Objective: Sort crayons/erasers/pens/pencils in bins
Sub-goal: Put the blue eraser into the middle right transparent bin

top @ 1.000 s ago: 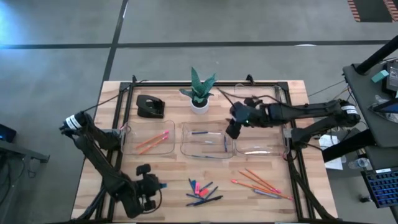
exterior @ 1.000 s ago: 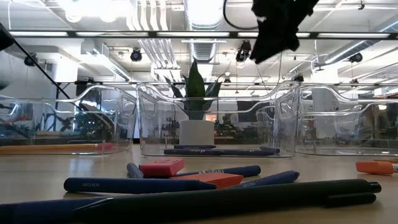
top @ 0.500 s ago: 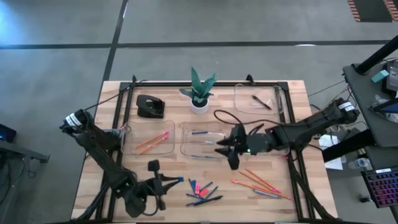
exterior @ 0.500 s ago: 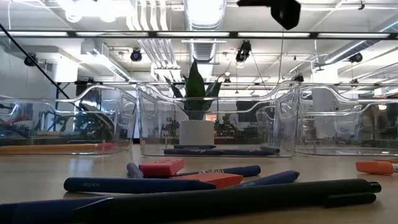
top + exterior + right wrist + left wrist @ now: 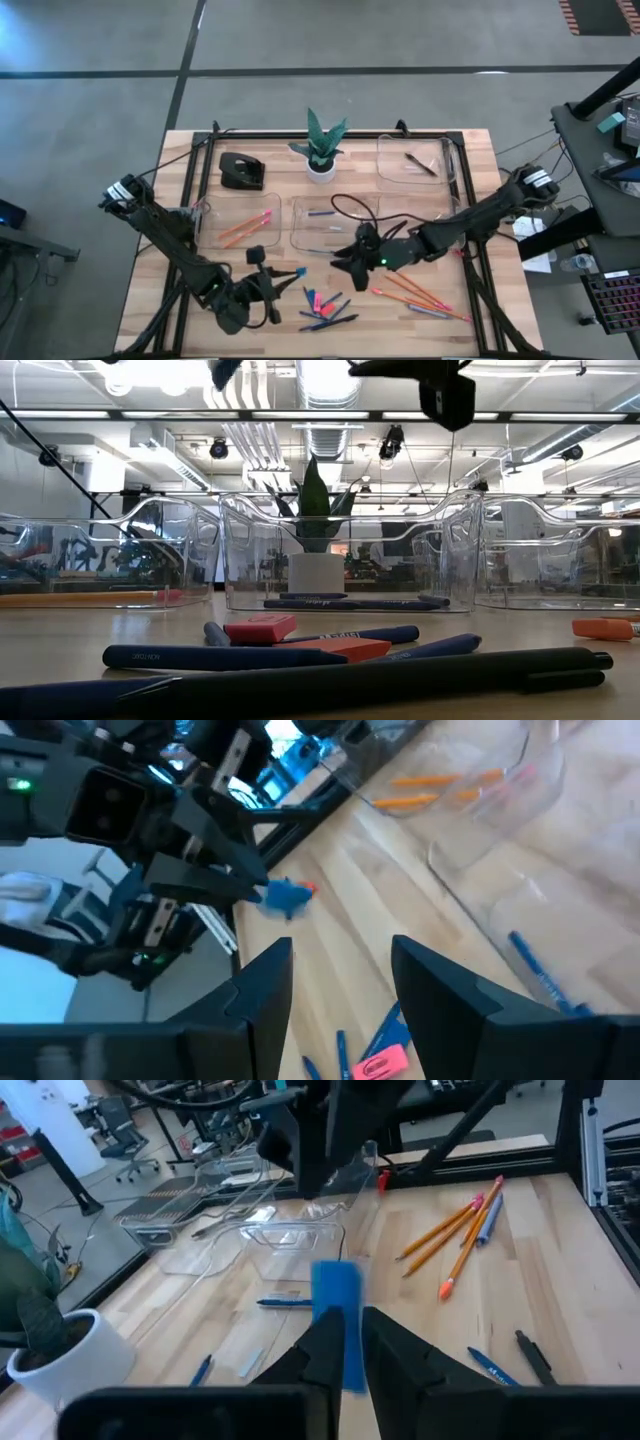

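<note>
The left hand (image 5: 297, 271) is above the front part of the bench (image 5: 470, 150), left of the middle, and its fingers (image 5: 330, 1345) are closed narrow on a blue eraser (image 5: 338, 1308), which it holds in the air over the wood. The right hand (image 5: 345, 265) is also over the front middle of the bench, just in front of the middle bin (image 5: 296, 225), and its two fingers (image 5: 262, 995) stand wide apart with nothing between them. Near the front edge lies a small pile of blue crayons (image 5: 335, 310), pink erasers (image 5: 313, 298) and dark pens (image 5: 335, 322). The orange pencils (image 5: 420, 292) lie toward the front right corner. The left bin (image 5: 205, 225) has two orange pencils inside, the middle bin has some blue crayons, and the bin at the back right corner (image 5: 385, 160) has one dark pen.
</note>
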